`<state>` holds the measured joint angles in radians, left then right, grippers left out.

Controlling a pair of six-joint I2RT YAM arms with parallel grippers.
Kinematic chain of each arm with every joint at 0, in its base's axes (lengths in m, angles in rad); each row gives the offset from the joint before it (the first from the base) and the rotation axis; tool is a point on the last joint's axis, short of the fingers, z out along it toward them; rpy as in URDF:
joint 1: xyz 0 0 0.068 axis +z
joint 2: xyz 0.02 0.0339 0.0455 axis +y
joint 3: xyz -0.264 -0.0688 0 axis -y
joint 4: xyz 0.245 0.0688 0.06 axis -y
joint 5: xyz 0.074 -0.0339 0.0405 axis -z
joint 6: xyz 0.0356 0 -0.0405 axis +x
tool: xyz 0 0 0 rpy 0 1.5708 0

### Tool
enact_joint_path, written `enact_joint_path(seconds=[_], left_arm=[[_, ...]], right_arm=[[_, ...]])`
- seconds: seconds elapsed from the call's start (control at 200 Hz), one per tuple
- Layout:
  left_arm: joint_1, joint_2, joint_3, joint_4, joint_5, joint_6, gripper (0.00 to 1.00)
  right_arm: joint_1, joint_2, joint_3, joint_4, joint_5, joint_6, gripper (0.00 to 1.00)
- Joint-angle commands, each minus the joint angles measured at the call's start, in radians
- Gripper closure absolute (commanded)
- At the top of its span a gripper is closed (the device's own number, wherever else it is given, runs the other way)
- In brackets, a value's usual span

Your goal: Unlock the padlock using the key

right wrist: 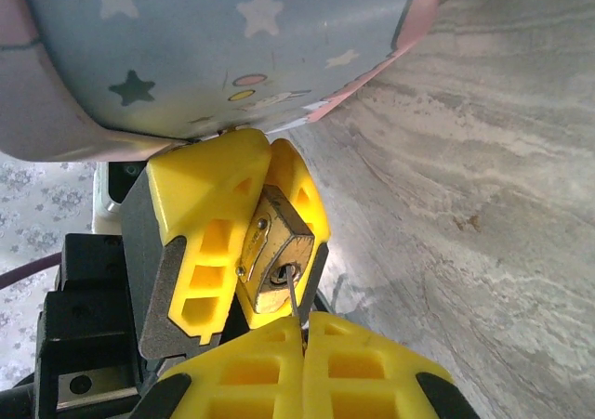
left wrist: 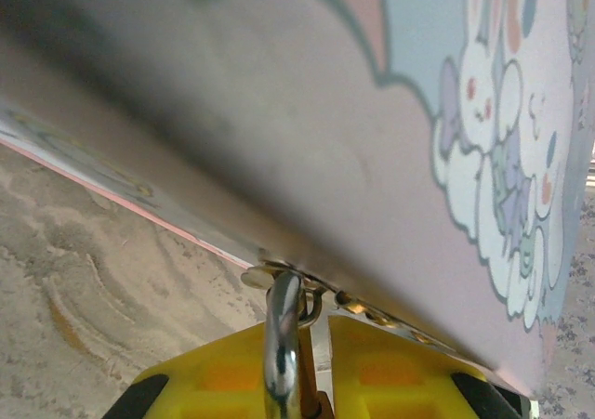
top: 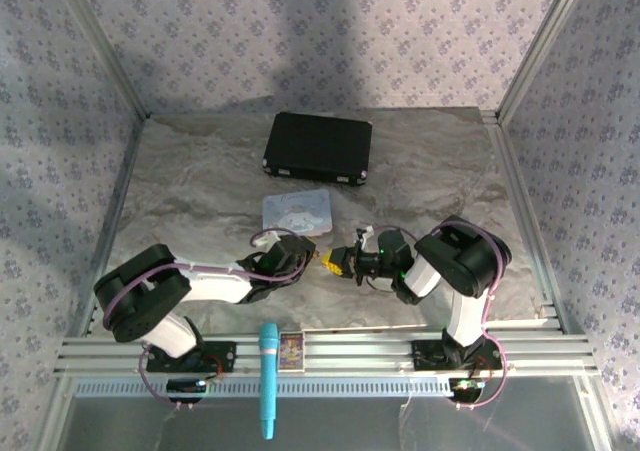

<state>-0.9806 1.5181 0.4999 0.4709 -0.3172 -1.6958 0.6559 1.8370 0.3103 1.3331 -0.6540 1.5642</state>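
The brass padlock [right wrist: 279,250] is clamped between the yellow fingers [right wrist: 209,224] of my left gripper [top: 316,259], which is shut on it. Its silvery shackle [left wrist: 283,340] runs through a small hasp on the edge of the pastel cartoon tin [left wrist: 372,112]. My right gripper [right wrist: 305,333] is shut on the thin silvery key [right wrist: 294,294], and the key's tip sits in the keyhole on the padlock's bottom face. From above, both grippers meet just below the tin [top: 297,211], the right gripper [top: 340,262] facing left.
A black case [top: 318,148] lies at the back of the marble table [top: 200,191]. A teal microphone-like stick [top: 268,376] and a small card box [top: 290,349] rest on the front rail. Patterned walls enclose the table on three sides.
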Motion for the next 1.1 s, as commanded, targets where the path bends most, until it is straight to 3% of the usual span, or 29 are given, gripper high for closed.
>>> enact_joint_path(seconds=[0.0,0.47,1.099], left_arm=[[-0.017,-0.049,0.031,0.103,0.140,-0.037,1.00],[-0.015,-0.142,0.043,0.049,0.123,0.025,1.00],[-0.003,-0.099,0.038,0.158,0.139,0.031,1.00]], right_arm=[[-0.023,0.019,0.056,0.057,-0.024,0.005,1.00],[-0.080,0.057,0.118,0.057,-0.094,0.019,1.00],[-0.087,-0.004,0.179,0.059,-0.165,0.049,1.00]])
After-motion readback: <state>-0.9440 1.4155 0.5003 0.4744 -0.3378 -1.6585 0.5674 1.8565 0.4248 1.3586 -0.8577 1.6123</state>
